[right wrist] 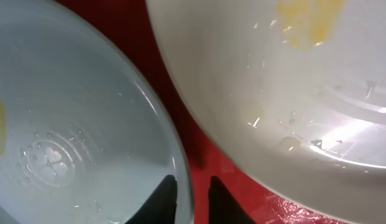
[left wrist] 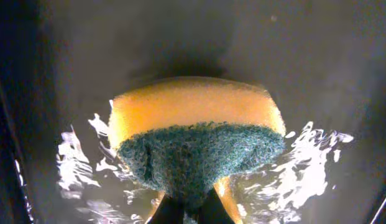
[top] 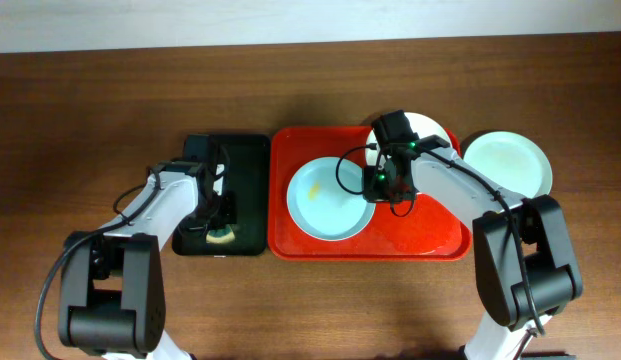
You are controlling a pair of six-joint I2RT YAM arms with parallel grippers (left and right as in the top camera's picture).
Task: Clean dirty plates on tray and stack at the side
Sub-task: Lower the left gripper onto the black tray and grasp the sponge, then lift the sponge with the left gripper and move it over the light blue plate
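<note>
Though glossy — white plate (right wrist: 292, 106), yellow smear (right wrist: 307, 18).

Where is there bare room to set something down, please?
Bare: the red tray's near right part, between the blue plate and the rim, and the wooden table in front of both trays. Crowded: the tray's far right part, with white plate and right hand; the black tray, with sponge and left hand.

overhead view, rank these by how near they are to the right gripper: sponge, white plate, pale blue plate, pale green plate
From the right gripper:
1. pale blue plate, on the red tray, its rim right at the gripper.
2. white plate, just behind, at the tray's far right corner.
3. pale green plate, off the tray, further right.
4. sponge, far left on the black tray.
</note>
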